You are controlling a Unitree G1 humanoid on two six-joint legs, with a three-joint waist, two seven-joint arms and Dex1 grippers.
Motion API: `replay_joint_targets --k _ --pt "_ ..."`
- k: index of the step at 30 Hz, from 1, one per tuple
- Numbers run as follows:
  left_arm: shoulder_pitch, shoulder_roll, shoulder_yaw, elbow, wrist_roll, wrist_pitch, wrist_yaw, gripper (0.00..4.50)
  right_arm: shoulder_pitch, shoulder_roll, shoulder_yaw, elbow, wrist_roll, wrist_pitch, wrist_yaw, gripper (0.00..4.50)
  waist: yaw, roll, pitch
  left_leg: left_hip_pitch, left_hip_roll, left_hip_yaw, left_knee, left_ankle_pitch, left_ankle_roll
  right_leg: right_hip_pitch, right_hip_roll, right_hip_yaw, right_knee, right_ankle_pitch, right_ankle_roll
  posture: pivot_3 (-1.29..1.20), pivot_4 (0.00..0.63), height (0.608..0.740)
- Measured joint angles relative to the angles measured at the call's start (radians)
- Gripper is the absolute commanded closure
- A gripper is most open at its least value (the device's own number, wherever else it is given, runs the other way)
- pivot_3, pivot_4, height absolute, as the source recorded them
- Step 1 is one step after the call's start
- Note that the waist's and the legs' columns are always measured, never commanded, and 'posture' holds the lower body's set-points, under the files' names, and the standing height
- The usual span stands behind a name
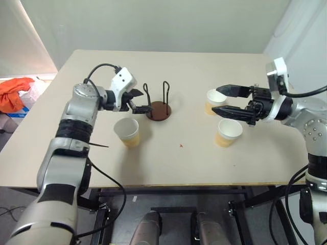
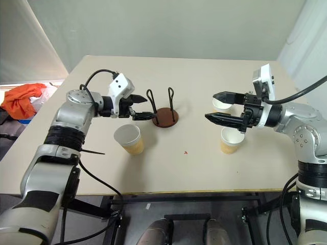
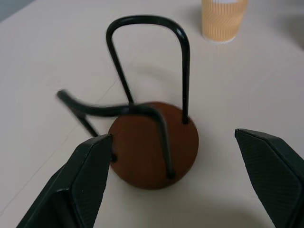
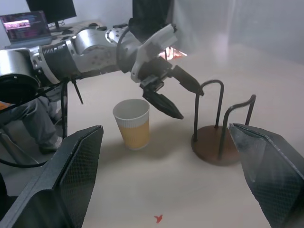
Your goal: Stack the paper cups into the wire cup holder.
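Paper cups (image 1: 127,131) stand loose on the worktop (image 1: 168,168): one just beneath the left hand (image 1: 139,101), two under the right hand (image 1: 225,100). Both hands gape apart, empty. Wire cup holder (image 1: 159,109) sits at the left fingertips; a careless nudge could tip it.

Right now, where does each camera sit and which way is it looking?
Head pair: above, looking down on the table, both arms, three paper cups.
Left wrist: looks along the open left gripper at the wire cup holder.
Right wrist: looks along the open right gripper towards the left arm.
Shared: holder, cup.
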Motion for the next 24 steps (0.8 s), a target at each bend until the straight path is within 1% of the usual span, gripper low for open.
replay_joint_targets --k 4,7,9,10,11,12,14,15,18,22,24 --pt "-0.024 -0.055 0.002 0.086 0.009 -0.022 0.033 0.02 0.013 0.000 -0.006 -0.043 0.025 0.016 -0.038 0.00 0.002 0.000 0.000 0.000 0.000 0.001 0.002 0.000 0.000 0.001 0.000 0.000 -0.001 0.000 0.003 0.00 0.150 0.740" --pt "-0.030 -0.079 0.002 0.127 0.017 -0.044 0.046 0.60 0.028 0.000 -0.008 -0.062 0.041 0.021 -0.058 0.00 0.004 0.000 0.000 0.000 0.000 0.001 0.002 0.000 0.000 0.001 0.000 0.001 -0.002 0.000 0.005 0.00 0.150 0.740" --pt "-0.033 -0.091 0.008 0.149 0.022 -0.064 0.046 1.24 0.032 -0.002 -0.009 -0.073 0.046 0.023 -0.070 0.00 0.004 0.000 0.000 0.000 -0.001 0.002 0.002 0.001 0.001 0.002 0.000 0.002 -0.002 0.001 0.007 0.00 0.150 0.740" --pt "-0.036 -0.101 0.013 0.162 0.023 -0.074 0.050 1.63 0.033 -0.004 -0.011 -0.075 0.051 0.024 -0.076 0.00 0.004 0.000 0.000 0.000 -0.001 0.001 0.002 0.001 0.001 0.002 0.000 0.002 -0.003 0.002 0.007 0.00 0.150 0.740" --pt "-0.040 -0.111 0.021 0.179 0.023 -0.086 0.055 1.91 0.034 -0.007 -0.014 -0.078 0.054 0.024 -0.083 0.00 0.005 0.000 0.000 0.000 -0.001 0.001 0.002 0.002 0.002 0.003 0.000 0.002 -0.004 0.002 0.008 0.00 0.150 0.740" --pt "-0.042 -0.117 0.024 0.190 0.023 -0.093 0.062 2.38 0.035 -0.009 -0.017 -0.080 0.055 0.024 -0.087 0.00 0.005 0.000 0.000 0.000 -0.001 0.001 0.002 0.002 0.002 0.003 0.000 0.002 -0.004 0.003 0.009 0.00 0.150 0.740" --pt "-0.045 -0.124 0.033 0.214 0.023 -0.107 0.072 3.00 0.042 -0.019 -0.023 -0.085 0.056 0.024 -0.093 0.00 0.005 0.000 0.000 0.000 -0.001 0.002 0.002 0.002 0.002 0.004 0.000 0.003 -0.007 0.004 0.011 0.00 0.150 0.740" --pt "-0.046 -0.125 0.038 0.224 0.024 -0.110 0.074 3.41 0.046 -0.023 -0.027 -0.085 0.057 0.024 -0.095 0.00 0.006 0.000 0.000 0.000 -0.001 0.002 0.002 0.002 0.003 0.004 0.000 0.003 -0.008 0.004 0.011 0.00 0.150 0.740" --pt "-0.052 -0.129 0.053 0.244 0.024 -0.124 0.073 4.44 0.049 -0.028 -0.030 -0.086 0.064 0.024 -0.097 0.00 0.007 0.000 0.000 -0.001 -0.002 0.002 0.002 0.002 0.003 0.005 0.001 0.003 -0.010 0.005 0.013 0.00 0.150 0.740" --pt "-0.058 -0.134 0.067 0.226 0.007 -0.124 0.020 4.48 0.049 -0.042 -0.030 -0.095 0.075 0.024 -0.097 0.00 0.008 0.000 0.000 -0.002 -0.003 0.002 0.002 0.001 0.005 0.005 0.001 0.003 -0.013 0.005 0.013 0.00 0.150 0.740" --pt "-0.057 -0.134 0.071 0.178 -0.014 -0.100 -0.024 4.48 0.049 -0.055 -0.030 -0.095 0.077 0.023 -0.092 0.00 0.009 0.000 0.000 -0.003 -0.003 0.002 0.002 0.000 0.005 0.004 0.001 0.003 -0.013 0.005 0.014 0.00 0.150 0.740"
